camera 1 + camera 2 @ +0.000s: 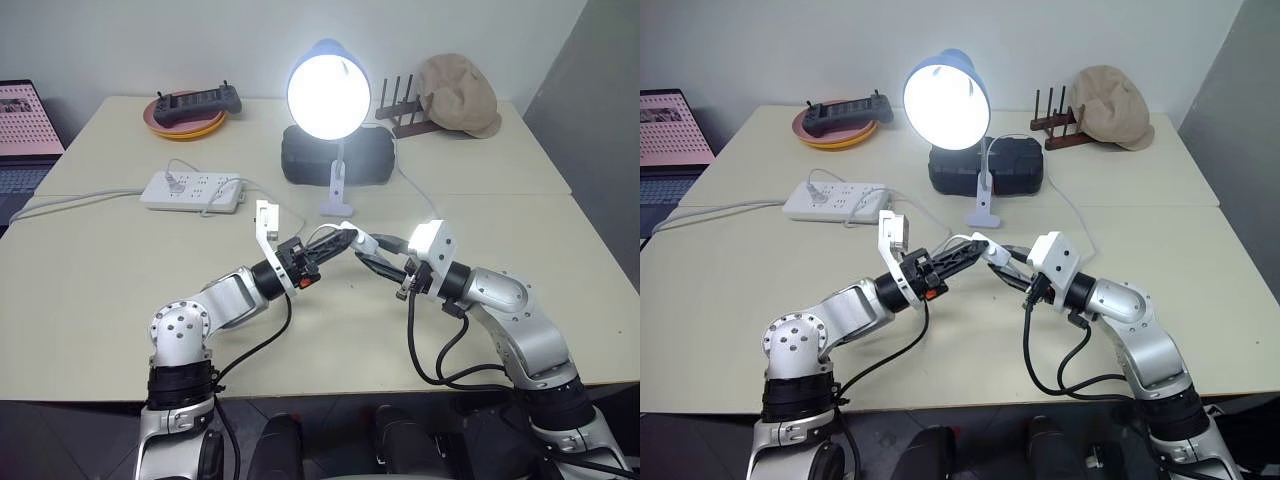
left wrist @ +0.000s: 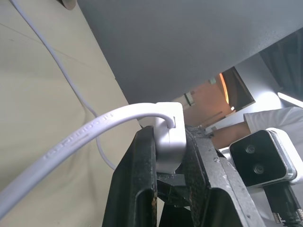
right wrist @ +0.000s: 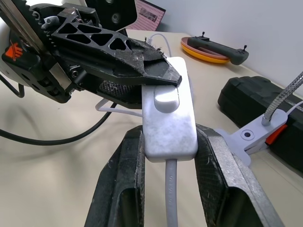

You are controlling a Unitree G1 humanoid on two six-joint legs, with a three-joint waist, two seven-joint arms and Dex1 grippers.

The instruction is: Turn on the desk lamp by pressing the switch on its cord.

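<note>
- Laptop [image 1: 22,135] at the far left edge, screen lit, beside the cream table [image 1: 90,300].
- Orange plate [image 1: 185,125] toward the table's back left, carrying a black handheld controller [image 1: 197,102].
- White power strip [image 1: 193,190] nearer the front from the plate, with a plug seated in it and white leads trailing off to the left.
- Left gripper [image 1: 345,238] raised over the table's middle, pointing right; black fingers [image 3: 118,52] closed together on the far end of the switch, one tip lying right at the rocker button.
- Switch [image 3: 169,120], a small white oblong, held up off the table between the two grippers, just in front of the lamp's clip.
- Cord [image 2: 80,137], flat and white, leaving the switch's end and curving away over the tabletop.
- Desk lamp [image 1: 329,90] at the back centre, blue dome shade facing forward, bulb glowing bright; short stem down to a white clip base [image 1: 337,205] resting on the table.
- Black case [image 1: 375,160] directly behind the lamp's stem.
- Right gripper [image 1: 385,268] pointing left, its two dark fingers [image 3: 222,179] clamped on the switch's long sides, near end.
- Dark wooden peg rack [image 1: 400,110] at the back right, with a beige cap [image 1: 460,95] just beside it.
</note>
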